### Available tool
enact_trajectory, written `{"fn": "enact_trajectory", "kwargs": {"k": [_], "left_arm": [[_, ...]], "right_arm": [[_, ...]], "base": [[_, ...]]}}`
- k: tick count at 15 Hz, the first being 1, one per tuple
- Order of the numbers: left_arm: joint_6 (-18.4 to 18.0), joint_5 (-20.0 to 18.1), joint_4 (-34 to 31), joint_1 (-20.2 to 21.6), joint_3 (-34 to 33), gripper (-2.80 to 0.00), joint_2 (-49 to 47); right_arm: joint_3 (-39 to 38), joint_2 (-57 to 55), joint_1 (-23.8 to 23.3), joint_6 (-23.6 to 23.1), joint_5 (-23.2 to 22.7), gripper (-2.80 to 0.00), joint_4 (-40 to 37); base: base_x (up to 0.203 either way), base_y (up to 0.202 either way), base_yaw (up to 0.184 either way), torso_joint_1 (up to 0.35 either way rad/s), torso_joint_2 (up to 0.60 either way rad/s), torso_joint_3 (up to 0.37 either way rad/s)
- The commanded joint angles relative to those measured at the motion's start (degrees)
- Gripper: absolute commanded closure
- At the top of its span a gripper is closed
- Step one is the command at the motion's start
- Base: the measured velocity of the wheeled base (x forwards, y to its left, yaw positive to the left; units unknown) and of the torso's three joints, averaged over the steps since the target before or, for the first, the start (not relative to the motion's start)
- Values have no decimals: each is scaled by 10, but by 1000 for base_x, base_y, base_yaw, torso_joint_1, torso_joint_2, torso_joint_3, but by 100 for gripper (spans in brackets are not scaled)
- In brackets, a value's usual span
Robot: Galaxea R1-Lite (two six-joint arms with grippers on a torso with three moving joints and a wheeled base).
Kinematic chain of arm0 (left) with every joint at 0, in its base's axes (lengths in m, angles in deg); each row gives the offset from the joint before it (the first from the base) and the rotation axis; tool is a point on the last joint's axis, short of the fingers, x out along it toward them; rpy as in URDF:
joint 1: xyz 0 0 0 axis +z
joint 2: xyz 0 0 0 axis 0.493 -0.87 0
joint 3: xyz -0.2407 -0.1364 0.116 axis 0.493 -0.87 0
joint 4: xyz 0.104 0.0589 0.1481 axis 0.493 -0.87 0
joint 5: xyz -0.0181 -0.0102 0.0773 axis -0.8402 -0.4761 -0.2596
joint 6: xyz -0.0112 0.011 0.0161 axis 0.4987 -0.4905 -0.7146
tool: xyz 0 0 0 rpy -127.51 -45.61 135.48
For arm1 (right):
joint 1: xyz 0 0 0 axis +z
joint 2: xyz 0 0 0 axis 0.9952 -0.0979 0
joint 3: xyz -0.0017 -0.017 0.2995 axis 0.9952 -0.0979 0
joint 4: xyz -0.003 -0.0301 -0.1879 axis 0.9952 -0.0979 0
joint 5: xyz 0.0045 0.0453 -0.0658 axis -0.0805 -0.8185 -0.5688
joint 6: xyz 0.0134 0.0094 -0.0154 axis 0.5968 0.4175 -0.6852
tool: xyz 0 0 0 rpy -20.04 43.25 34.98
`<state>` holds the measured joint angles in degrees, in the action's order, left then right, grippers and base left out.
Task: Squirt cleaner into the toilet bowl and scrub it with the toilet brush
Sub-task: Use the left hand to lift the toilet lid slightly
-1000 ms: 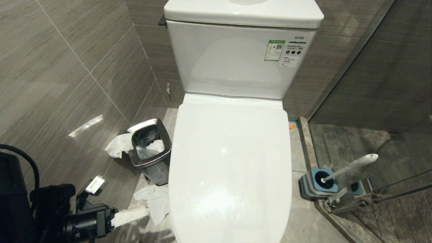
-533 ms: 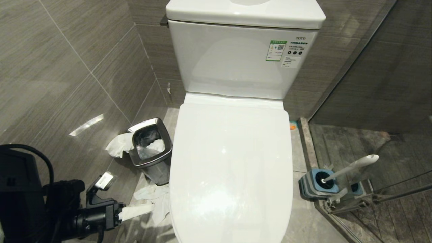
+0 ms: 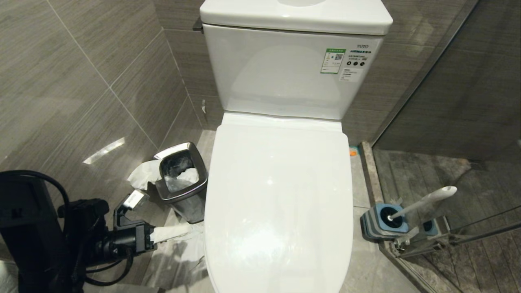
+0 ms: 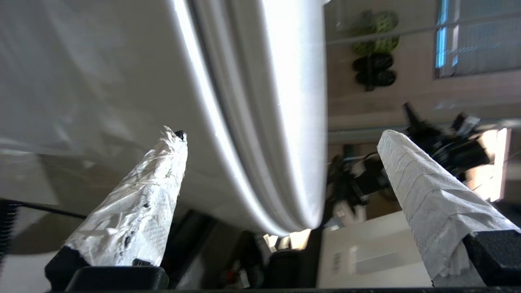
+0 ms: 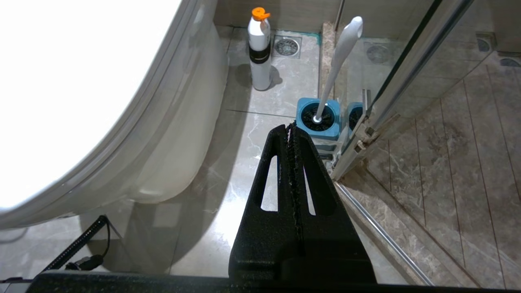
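Observation:
The white toilet bowl (image 3: 279, 203) fills the middle of the head view with its lid down, so its inside and any cleaner liquid are hidden. My left gripper (image 3: 179, 232) is low at the toilet's left side. It is open, with paper-wrapped fingers (image 4: 154, 195) either side of the lid's rim (image 4: 285, 122) and not touching it. The toilet brush (image 3: 423, 201) leans in its blue holder (image 3: 384, 221) on the floor to the right. My right gripper (image 5: 290, 128) hangs shut and empty just short of the holder (image 5: 317, 118). A white bottle with an orange cap (image 5: 260, 49) stands by the toilet's base.
A square steel bin (image 3: 181, 179) with tissue stands left of the toilet, close behind my left gripper. Loose tissue (image 3: 142, 175) lies around it. A glass shower partition (image 3: 447, 122) with a metal floor rail (image 5: 378, 232) closes off the right. Tiled walls lie left and behind.
My left gripper has moved rightward to the toilet's left edge, and its jaws have opened wider. The right arm has kept still.

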<state>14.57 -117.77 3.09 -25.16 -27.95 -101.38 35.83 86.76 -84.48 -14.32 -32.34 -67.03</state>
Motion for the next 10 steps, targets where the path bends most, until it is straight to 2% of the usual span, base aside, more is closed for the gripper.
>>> {"fn": "enact_trajectory", "kwargs": {"k": [1, 3, 5, 10], "left_arm": [[77, -4, 16, 1, 7, -280, 54], [130, -4, 69, 1, 10, -280, 50], [165, -4, 72, -1, 11, -280, 44], [167, -4, 72, 1, -3, -280, 31]], "right_arm": [[0, 0, 0, 0, 0, 0, 0], [0, 0, 0, 0, 0, 0, 0], [0, 0, 0, 0, 0, 0, 0], [0, 0, 0, 0, 0, 0, 0]], "base": [[0, 0, 0, 0, 0, 0], [0, 0, 0, 0, 0, 0], [0, 0, 0, 0, 0, 0], [0, 0, 0, 0, 0, 0]]}}
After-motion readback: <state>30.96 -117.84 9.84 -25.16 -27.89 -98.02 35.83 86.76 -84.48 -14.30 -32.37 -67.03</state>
